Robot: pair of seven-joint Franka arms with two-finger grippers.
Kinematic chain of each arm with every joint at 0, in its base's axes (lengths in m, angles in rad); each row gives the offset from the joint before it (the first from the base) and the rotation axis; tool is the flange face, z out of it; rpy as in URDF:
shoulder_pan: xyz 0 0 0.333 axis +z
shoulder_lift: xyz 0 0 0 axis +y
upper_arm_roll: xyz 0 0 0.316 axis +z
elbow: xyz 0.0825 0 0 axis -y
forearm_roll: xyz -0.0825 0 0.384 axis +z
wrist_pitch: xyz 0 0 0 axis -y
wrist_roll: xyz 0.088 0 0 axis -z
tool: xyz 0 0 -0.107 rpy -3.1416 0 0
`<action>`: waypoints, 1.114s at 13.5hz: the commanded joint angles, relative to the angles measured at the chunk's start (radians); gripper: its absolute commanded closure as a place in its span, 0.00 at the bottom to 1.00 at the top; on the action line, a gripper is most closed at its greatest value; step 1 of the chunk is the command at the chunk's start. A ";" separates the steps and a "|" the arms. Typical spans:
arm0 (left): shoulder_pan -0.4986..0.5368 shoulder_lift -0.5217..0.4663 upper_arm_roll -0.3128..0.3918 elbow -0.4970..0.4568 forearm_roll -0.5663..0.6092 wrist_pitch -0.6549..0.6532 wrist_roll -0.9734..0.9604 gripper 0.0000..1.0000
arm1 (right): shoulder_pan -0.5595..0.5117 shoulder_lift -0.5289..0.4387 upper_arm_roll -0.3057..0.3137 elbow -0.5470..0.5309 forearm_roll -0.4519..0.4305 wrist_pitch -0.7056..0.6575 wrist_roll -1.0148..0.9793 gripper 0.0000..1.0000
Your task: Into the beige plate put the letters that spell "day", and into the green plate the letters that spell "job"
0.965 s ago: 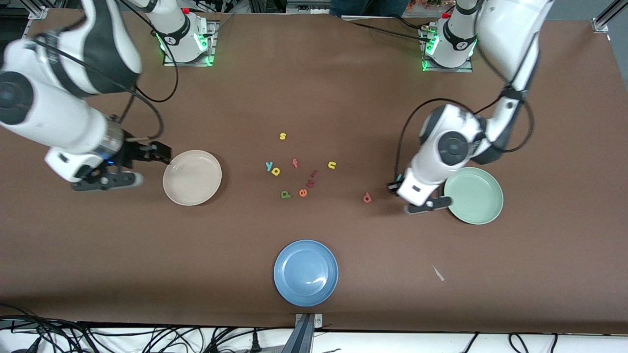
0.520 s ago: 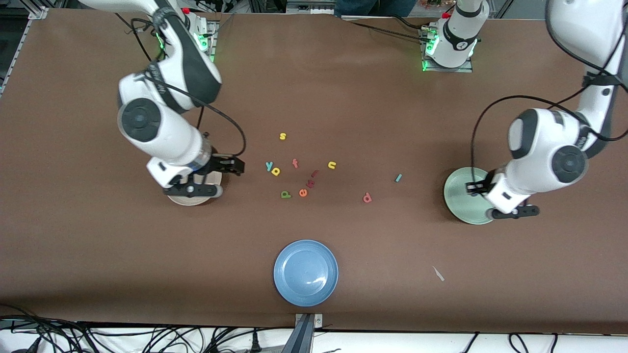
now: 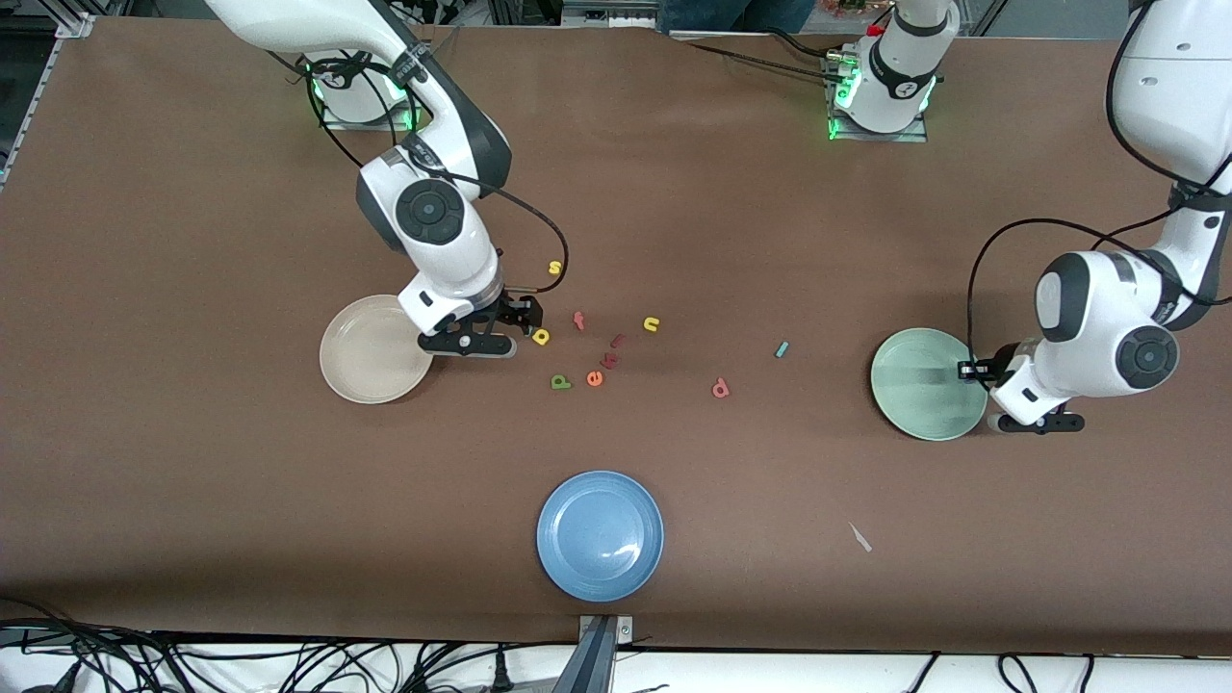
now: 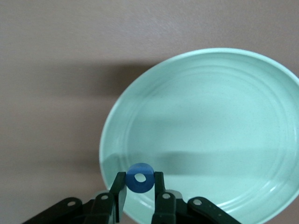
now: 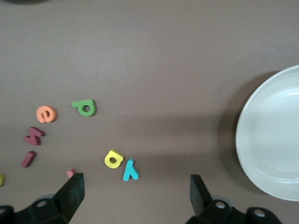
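My left gripper hangs over the rim of the green plate, shut on the blue ring "o". The left wrist view shows that plate bare inside. My right gripper is open above the teal "y" and yellow "a", beside the beige plate. In the right wrist view the right gripper has nothing between its fingers. The green "d" lies nearer the front camera. The teal "j" and pinkish "b" lie between the letter cluster and the green plate.
A blue plate sits near the table's front edge. An orange "e", yellow "s", yellow "n", a pink letter and dark red letters lie among the cluster. A small scrap lies toward the left arm's end.
The right arm swung from beside the beige plate, across it, to over the "y" and "a". The left arm moved from the letters' side of the green plate across to its outer rim.
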 commanded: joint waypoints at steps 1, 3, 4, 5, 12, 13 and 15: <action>0.006 -0.003 -0.009 0.016 0.022 -0.006 0.002 0.14 | -0.012 -0.003 0.019 -0.045 -0.045 0.037 0.041 0.00; 0.009 -0.018 -0.012 0.023 0.019 -0.008 0.008 0.00 | -0.012 0.005 0.019 -0.064 -0.044 0.067 0.043 0.00; 0.007 -0.035 -0.018 0.043 0.013 -0.018 -0.002 0.00 | -0.012 0.012 0.019 -0.074 -0.045 0.084 0.052 0.00; 0.004 -0.055 -0.027 0.054 -0.005 -0.026 -0.010 0.00 | -0.012 0.017 0.019 -0.088 -0.046 0.109 0.066 0.00; 0.001 -0.141 -0.295 0.019 -0.064 -0.086 -0.185 0.00 | -0.006 0.069 0.039 -0.124 -0.110 0.169 0.164 0.00; 0.000 -0.141 -0.329 -0.019 -0.054 -0.034 -0.185 0.00 | 0.003 0.081 0.041 -0.124 -0.136 0.173 0.194 0.00; -0.005 -0.141 -0.375 -0.114 -0.053 0.130 -0.205 0.00 | 0.008 0.091 0.041 -0.125 -0.167 0.180 0.221 0.00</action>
